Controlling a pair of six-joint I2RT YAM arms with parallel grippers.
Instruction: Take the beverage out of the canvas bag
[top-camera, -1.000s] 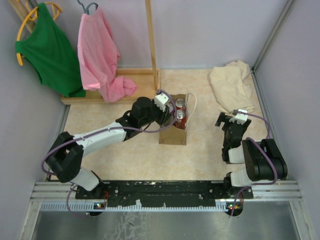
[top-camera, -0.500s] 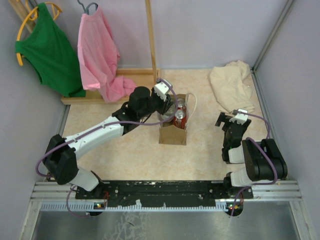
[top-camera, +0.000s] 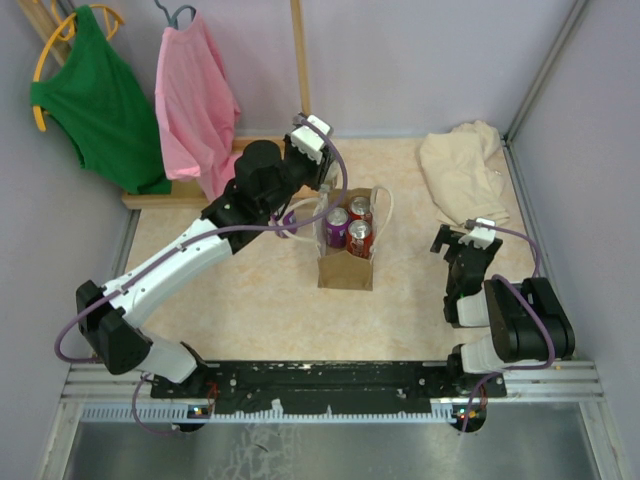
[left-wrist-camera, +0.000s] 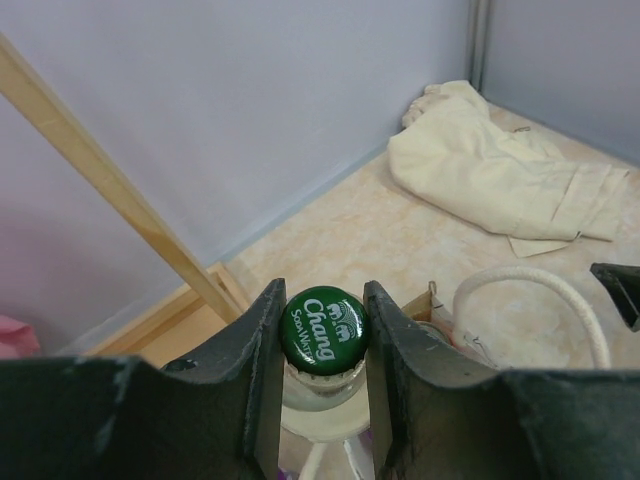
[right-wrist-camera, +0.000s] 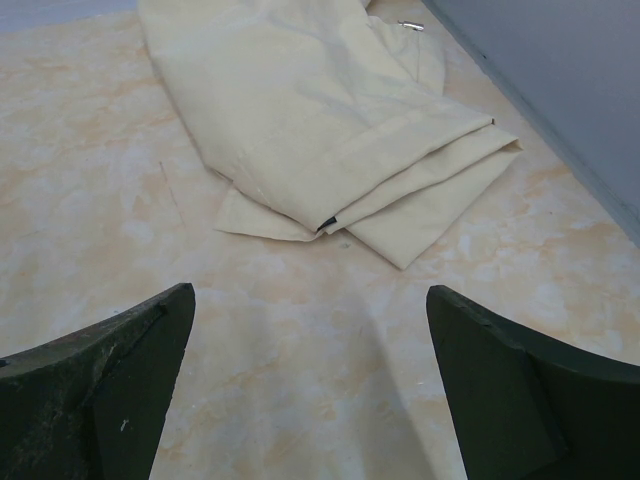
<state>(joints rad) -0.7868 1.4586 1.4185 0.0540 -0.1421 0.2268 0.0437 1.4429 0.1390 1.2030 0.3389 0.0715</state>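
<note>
While left end effector (left-wrist-camera: 322, 308) grips the bottle (left-wrist-camera: 323, 340) (green-capped), canvas bag (top-camera: 345, 271) seems upright.

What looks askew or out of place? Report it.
Nothing spilled or damaged. The pink shirt hangs with its hem bunched on the rack base; a beige cloth lies crumpled in the far right corner.

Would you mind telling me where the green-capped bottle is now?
The bottle is clamped at its neck by the left gripper in the left wrist view; from above it is held up at the canvas bag's back left corner, behind the purple can.
</note>
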